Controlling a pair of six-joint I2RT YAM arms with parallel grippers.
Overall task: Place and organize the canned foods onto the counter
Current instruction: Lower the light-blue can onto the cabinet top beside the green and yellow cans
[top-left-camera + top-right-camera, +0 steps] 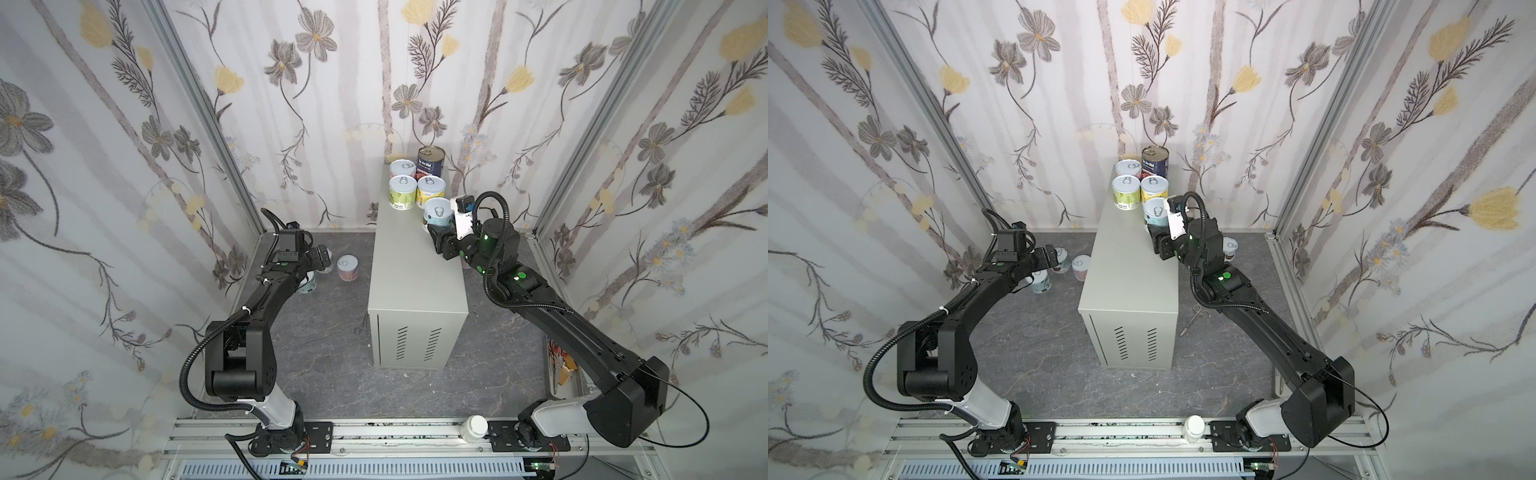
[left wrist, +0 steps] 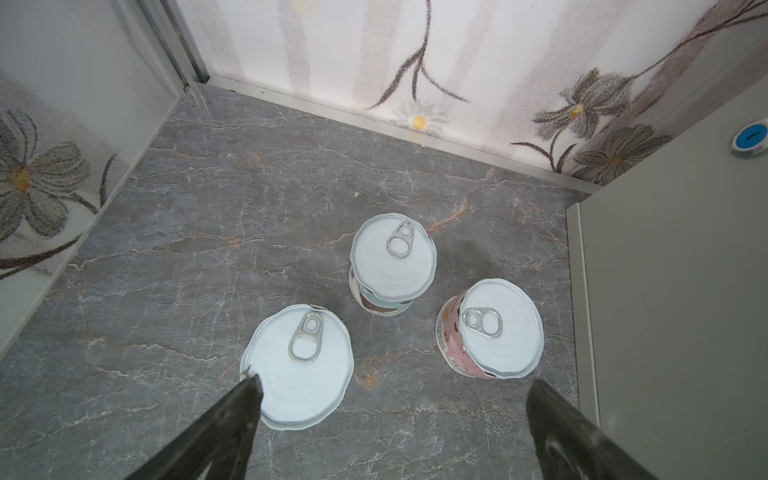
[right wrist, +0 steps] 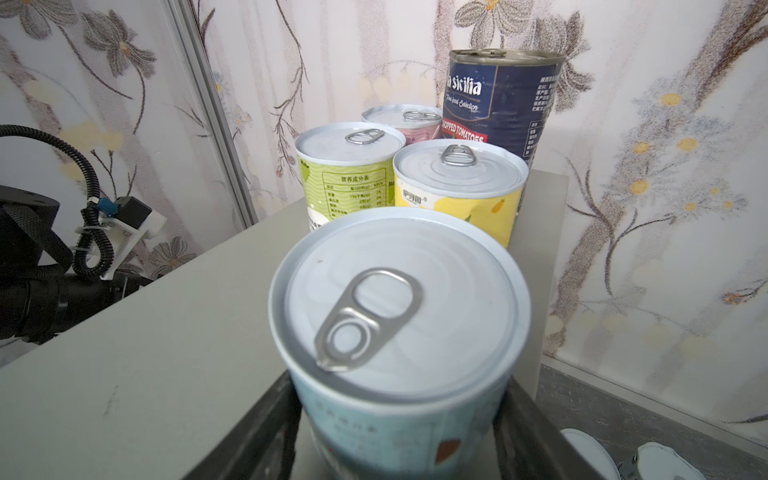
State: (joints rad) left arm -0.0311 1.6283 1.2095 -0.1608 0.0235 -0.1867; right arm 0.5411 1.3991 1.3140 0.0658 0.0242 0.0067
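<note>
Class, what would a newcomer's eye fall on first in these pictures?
The tall grey counter mid-floor, four cans clustered at its far end. The right gripper clasps a blue can at its edge; the open left gripper hovers over three floor cans.

three cans (image 2: 392, 257) stand on the floor (image 2: 208, 249) beneath the wide-spread left end effector (image 2: 395, 380).

On tall dk-blue can (image 3: 498, 104): "...a sicilia", "Fine food Selection", red band w/ "CHOPPED TOMATOES"; side print too small. On green can (image 3: 349, 183): Chinese nutrition table, "NRV%", "196". On yellow can (image 3: 457, 203): small Chinese logo, unclear. On pale-blue can (image 3: 399, 432): print too faint.
</note>
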